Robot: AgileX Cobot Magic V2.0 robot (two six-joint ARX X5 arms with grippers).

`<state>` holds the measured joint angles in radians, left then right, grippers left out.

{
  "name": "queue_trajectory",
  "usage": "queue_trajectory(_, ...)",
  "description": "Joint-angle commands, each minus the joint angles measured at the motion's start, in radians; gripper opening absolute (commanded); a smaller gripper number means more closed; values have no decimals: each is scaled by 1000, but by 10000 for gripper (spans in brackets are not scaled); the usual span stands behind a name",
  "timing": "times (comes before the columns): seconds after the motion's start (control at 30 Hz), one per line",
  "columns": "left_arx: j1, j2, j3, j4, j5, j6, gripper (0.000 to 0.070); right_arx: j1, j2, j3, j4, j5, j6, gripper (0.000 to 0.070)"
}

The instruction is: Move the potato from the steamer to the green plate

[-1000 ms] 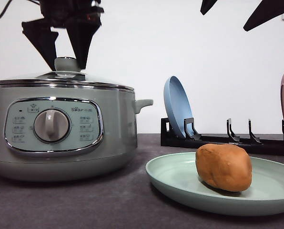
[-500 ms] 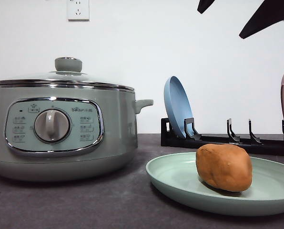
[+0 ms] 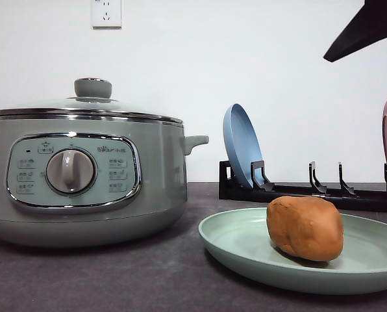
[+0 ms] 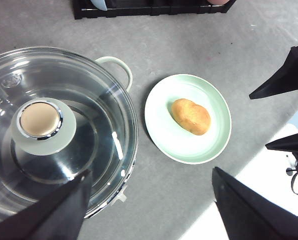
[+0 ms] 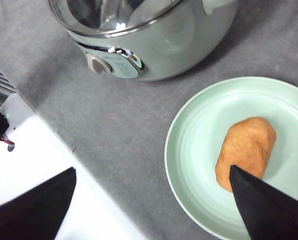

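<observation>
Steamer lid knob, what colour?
Pale sage green with a tan top; the knob shows best in the left wrist view.

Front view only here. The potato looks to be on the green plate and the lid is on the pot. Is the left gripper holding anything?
Observer: No. The left gripper is open and empty, up above the pot and the green plate.
Operator: And the right one?
Observer: The right gripper is open and empty too, above the plate.
Operator: Is the potato well inside the plate?
Observer: Yes. From above, the potato lies near the middle, clear of the rim all round.
</observation>
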<state>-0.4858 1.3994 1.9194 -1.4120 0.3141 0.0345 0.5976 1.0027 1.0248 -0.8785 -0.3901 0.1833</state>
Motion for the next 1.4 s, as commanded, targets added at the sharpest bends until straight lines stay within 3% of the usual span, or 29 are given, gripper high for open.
queue_trajectory(0.0,-6,10,21,-28,5,-1,467,8,7,17,-5,-3,-8,618)
queue_trajectory(0.07,-6,10,21,-28,5,-1,420,8,7,17,-12,-3,-8,581)
queue_trajectory(0.1,-6,10,21,-28,5,-1,342,8,7,17,-13,-3,-8,508)
queue_trajectory(0.2,-6,10,21,-28,5,2,29,8,7,17,-13,-2,-17,126)
queue_trajectory(0.27,-6,10,21,-28,5,3,10,8,7,17,-12,-2,-34,0)
queue_trajectory(1.07,-6,10,21,-24,5,3,12,8,7,17,-4,-3,-40,0)
queue_trajectory(1.17,-2,1,21,-21,-3,54,12,8,7,17,-4,-2,-40,0)
queue_trajectory(1.23,10,-19,20,23,-3,93,12,8,7,17,-4,-2,-40,0)
queue_trajectory(1.37,63,-97,-2,253,-3,162,12,8,7,17,-4,-3,-40,0)
